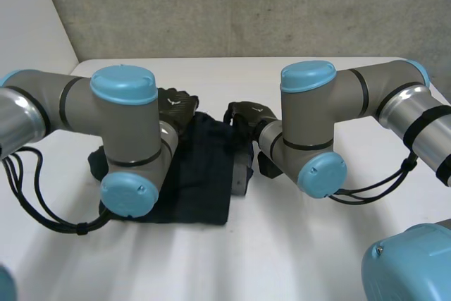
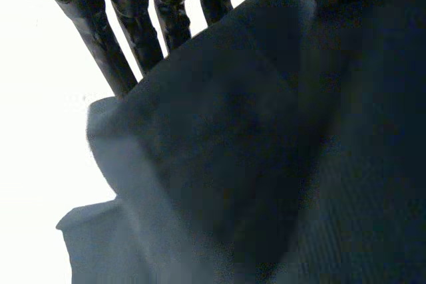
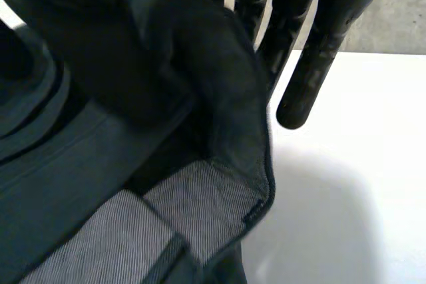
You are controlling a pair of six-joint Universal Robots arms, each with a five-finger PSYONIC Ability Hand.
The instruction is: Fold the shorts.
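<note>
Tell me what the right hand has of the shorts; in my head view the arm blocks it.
Observer: The right hand pinches an edge of the shorts between its thumb and straight fingers.
Operator: Is that edge flat?
Observer: No, it is turned up, and a pale striped lining shows on its underside.
Operator: And the left hand?
Observer: The left hand has its straight fingers behind a raised fold of the shorts. What looks like its thumb is on the near side, so it seems to pinch the fold.
</note>
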